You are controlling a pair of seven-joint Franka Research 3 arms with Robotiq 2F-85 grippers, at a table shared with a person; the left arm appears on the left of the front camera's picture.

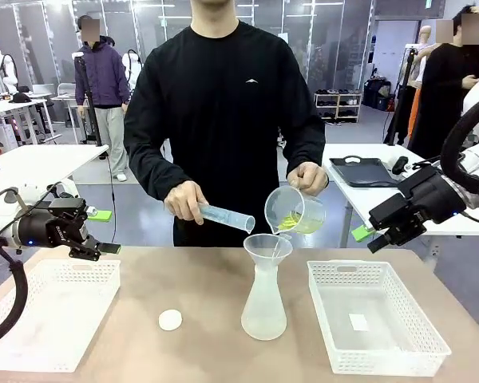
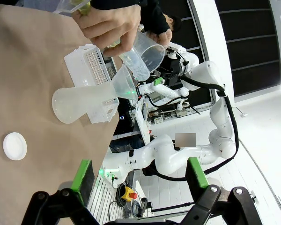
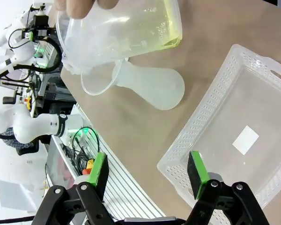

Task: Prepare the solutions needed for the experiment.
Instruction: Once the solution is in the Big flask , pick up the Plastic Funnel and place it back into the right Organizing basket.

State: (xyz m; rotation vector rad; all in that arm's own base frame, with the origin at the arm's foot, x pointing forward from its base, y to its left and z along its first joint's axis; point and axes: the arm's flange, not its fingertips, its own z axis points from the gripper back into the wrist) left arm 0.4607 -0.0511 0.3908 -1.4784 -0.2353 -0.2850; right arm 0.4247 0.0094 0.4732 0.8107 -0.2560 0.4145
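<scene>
- Hovering at the right edge of the front view, the right hand (image 1: 367, 239) has its fingers spread wide and holds nothing; its wrist view shows the green pads (image 3: 99, 171) far apart over the worktop (image 3: 234, 28).
- At the left edge, the left hand (image 1: 108, 233) is likewise spread and empty, poised above the far right corner of the left basket (image 1: 56, 265).
- The solution (image 1: 299, 222), a shallow yellow-green layer, sits in a clear beaker (image 1: 291, 209) at frame centre, gripped by the person's pouring hand (image 1: 307, 177). It lies between the two robot hands, and the right hand appears nearer to it.
- The beaker's long axis is tipped down toward the lower left, its lip over the funnel (image 1: 267, 246) that stands in the frosted flask (image 1: 264, 307).
- In the right wrist view the liquid (image 3: 150, 33) fills the top of the frame, straight out beyond the fingers, with the right basket (image 3: 178, 164) at the lower right.
- The person's other hand (image 1: 184, 199) holds a graduated cylinder (image 1: 223, 215) nearly level, left of the funnel.
- A white cap (image 1: 170, 320) lies on the worktop left of the flask.
- Judged from this, pouring is the person's job; neither robot hand needs to close in yet.
</scene>
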